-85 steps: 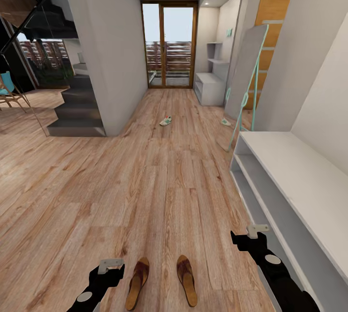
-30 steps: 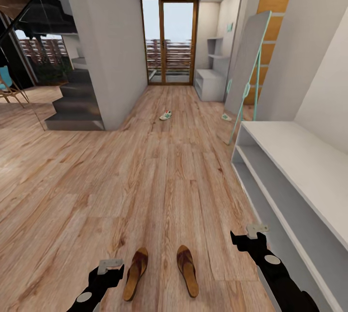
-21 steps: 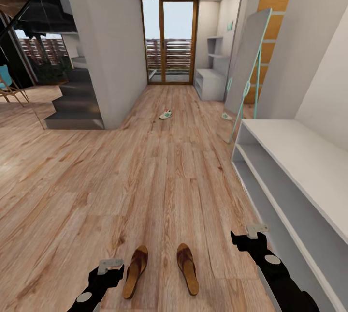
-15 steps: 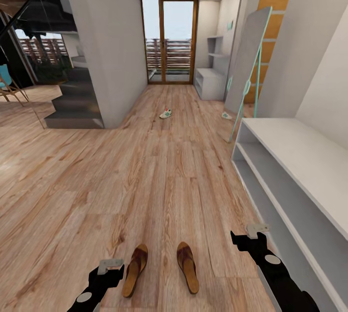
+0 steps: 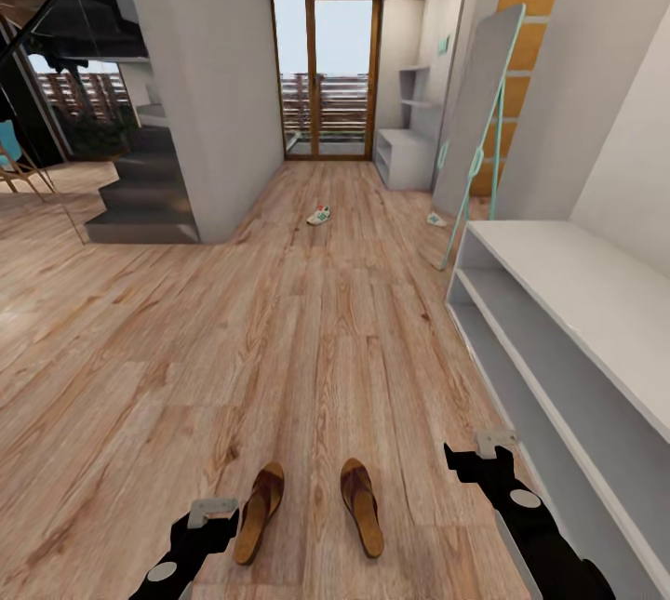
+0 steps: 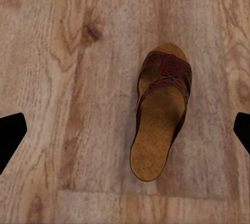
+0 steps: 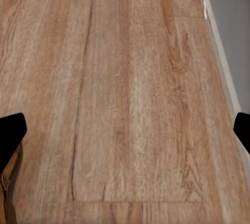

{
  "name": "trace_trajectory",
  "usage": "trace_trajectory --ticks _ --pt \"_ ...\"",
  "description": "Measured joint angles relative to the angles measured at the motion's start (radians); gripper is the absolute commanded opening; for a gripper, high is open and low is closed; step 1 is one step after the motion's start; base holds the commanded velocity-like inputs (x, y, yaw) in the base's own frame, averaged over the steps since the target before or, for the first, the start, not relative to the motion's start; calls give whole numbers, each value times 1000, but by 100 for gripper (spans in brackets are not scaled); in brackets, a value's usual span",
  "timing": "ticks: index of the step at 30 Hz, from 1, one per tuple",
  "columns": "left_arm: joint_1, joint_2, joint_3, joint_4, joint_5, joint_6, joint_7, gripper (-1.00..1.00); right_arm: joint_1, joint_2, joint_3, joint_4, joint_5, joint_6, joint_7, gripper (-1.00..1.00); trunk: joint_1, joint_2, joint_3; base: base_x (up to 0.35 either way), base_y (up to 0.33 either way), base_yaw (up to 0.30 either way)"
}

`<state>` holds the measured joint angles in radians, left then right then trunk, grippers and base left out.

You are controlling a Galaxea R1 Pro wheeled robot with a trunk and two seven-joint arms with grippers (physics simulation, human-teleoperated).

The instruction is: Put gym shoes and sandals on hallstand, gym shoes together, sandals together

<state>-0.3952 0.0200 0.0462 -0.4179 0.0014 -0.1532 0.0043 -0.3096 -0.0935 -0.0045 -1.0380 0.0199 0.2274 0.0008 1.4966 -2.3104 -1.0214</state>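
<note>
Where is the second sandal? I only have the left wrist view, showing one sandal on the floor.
Observer: In the head view, the second sandal lies beside the first sandal, apart from it, between the left gripper and the right gripper.
Operator: Any gym shoe visible?
Observer: One gym shoe lies on the corridor floor, far ahead.
Operator: And the hallstand?
Observer: The grey hallstand stands at the far end, right side, by the glass door.

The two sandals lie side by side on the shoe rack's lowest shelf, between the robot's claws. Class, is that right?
Not quite. The head view shows the two sandals side by side between the claws, but on the corridor floor, not on a rack shelf.
</note>
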Motion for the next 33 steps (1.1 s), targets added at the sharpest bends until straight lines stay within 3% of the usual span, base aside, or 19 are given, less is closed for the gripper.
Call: trace_trajectory --ticks 27,33 --pt "0 0 -1 0 0 0 0 100 0 0 1 -35 1 1 1 100 104 -189 -88 0 0 0" --pt "0 0 -2 0 0 0 0 100 0 0 1 -36 1 1 1 100 106 -191 -119 0 0 0"
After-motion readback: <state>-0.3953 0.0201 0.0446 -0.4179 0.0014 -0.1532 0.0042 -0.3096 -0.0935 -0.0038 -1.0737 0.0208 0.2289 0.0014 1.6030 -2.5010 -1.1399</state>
